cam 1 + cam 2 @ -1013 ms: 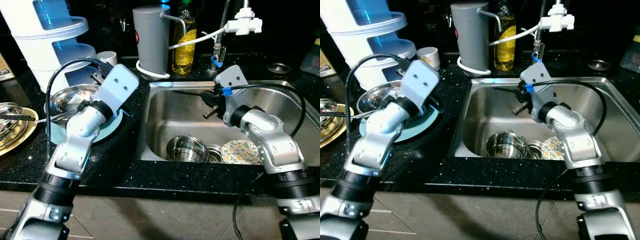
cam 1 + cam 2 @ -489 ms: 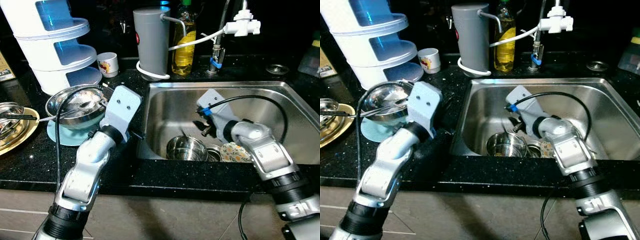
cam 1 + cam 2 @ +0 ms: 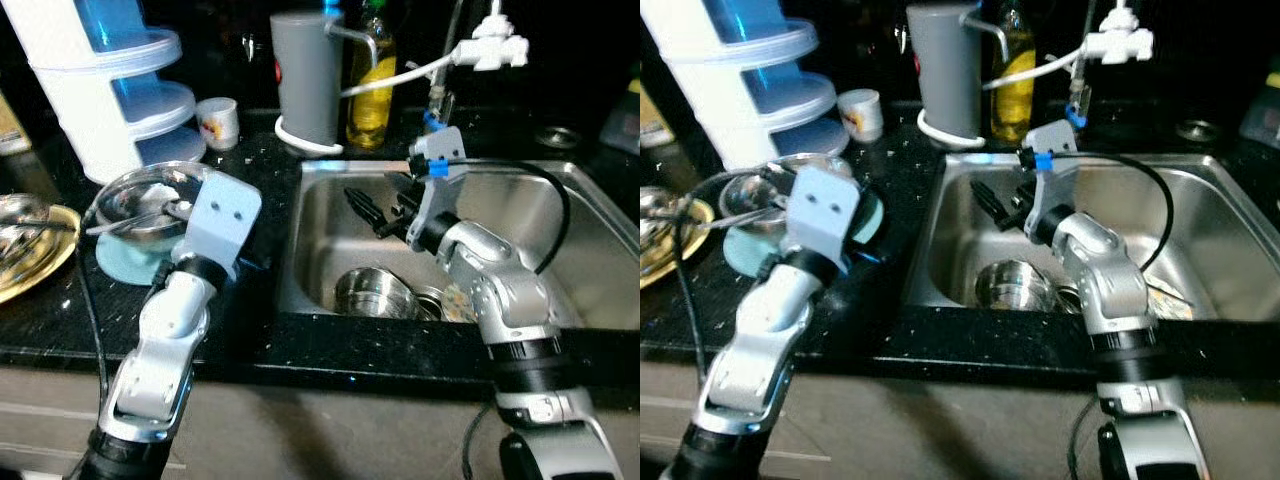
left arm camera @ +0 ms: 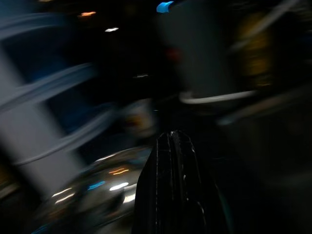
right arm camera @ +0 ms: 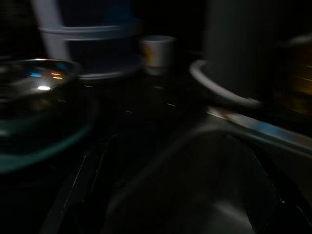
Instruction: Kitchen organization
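A steel bowl point(image 3: 372, 292) lay upright in the sink, below the right gripper point(image 3: 362, 208). A patterned plate point(image 3: 1164, 302) lay to the right of it, partly hidden. Another steel bowl point(image 3: 140, 196) sat on a teal plate point(image 3: 122, 259), just left of the left gripper point(image 4: 170, 195).

home kitchen: steel sink point(image 3: 590, 290), tap point(image 3: 492, 45), dirty dishes point(image 3: 375, 292)

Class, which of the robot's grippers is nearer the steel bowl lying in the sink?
Right. The right gripper hangs over the sink above the steel bowl; the left gripper is over the counter beside the sink.
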Controlling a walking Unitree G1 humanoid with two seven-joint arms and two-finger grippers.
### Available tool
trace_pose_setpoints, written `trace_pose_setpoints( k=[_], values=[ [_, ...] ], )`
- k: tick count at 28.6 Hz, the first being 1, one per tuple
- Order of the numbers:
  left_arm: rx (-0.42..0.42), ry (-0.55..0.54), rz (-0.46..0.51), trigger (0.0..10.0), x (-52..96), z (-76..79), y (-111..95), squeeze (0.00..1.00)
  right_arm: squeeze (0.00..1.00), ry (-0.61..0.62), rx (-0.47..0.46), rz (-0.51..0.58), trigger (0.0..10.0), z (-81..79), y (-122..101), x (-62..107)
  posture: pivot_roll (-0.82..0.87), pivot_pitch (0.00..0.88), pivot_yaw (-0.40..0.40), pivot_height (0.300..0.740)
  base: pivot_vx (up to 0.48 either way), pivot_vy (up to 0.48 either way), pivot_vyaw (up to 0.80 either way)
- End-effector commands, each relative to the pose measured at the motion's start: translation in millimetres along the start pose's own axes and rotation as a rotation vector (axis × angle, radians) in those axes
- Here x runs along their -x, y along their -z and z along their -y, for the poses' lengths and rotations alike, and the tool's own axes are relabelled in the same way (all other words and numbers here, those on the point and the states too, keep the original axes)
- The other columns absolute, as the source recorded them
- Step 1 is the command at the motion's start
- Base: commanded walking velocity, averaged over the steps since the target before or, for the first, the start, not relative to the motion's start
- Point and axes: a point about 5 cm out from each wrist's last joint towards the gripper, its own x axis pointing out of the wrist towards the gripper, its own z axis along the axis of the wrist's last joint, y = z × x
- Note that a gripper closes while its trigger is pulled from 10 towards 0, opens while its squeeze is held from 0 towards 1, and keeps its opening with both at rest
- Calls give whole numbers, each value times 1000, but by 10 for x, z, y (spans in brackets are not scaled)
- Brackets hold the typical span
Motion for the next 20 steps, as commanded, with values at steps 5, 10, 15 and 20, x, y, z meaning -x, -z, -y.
trace_pose_setpoints(
  k=[5, 10, 15, 20],
  values=[
    [-125, -111, 91, 10000, -30, -267, -214, 0, 0, -93, 32, 63, 10000, -228, -65, -116, 63, 0, -14, 740, 0, 0, 775],
    [-143, -143, 127, 10000, -40, -315, -339, 0, 0, -141, 21, 113, 10000, -314, -136, -145, 67, 0, -16, 740, 0, 0, 775],
    [-152, -148, 124, 10000, 32, -265, -370, 0, 0, -169, 16, 148, 10000, -377, -162, -143, 76, 0, -16, 740, 0, 0, 775],
    [-141, -148, 79, 10000, 126, -234, -296, 0, 0, -232, 34, 174, 10000, -477, -184, -146, 80, 0, -17, 740, 0, 0, 775]
  ],
)
